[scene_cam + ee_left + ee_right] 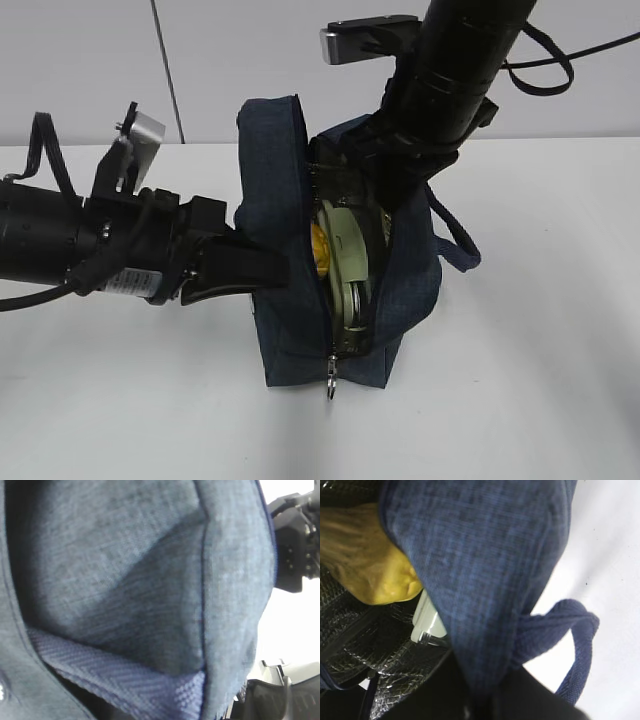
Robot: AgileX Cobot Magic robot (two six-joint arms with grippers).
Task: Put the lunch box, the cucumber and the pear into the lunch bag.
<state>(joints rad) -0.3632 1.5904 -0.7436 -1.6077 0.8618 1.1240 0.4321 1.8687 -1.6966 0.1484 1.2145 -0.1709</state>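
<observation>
Navy lunch bag [345, 290] upright, holding lunch box [350, 262] and pear [320, 250]; cucumber unseen. Left gripper [262, 270] pinching fabric, right gripper closed on the bag's rim. Could tip if tugged.

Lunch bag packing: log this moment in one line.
lunch bag: open, upright | lunch box: inside | pear: inside | cucumber: unseen | right gripper: pinching bag's rim

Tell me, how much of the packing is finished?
The lunch box and the pear already sit inside the lunch bag. The left fingers pinch the bag's side, and the right fingers pinch its rim. No cucumber shows, so that item cannot be confirmed.
</observation>
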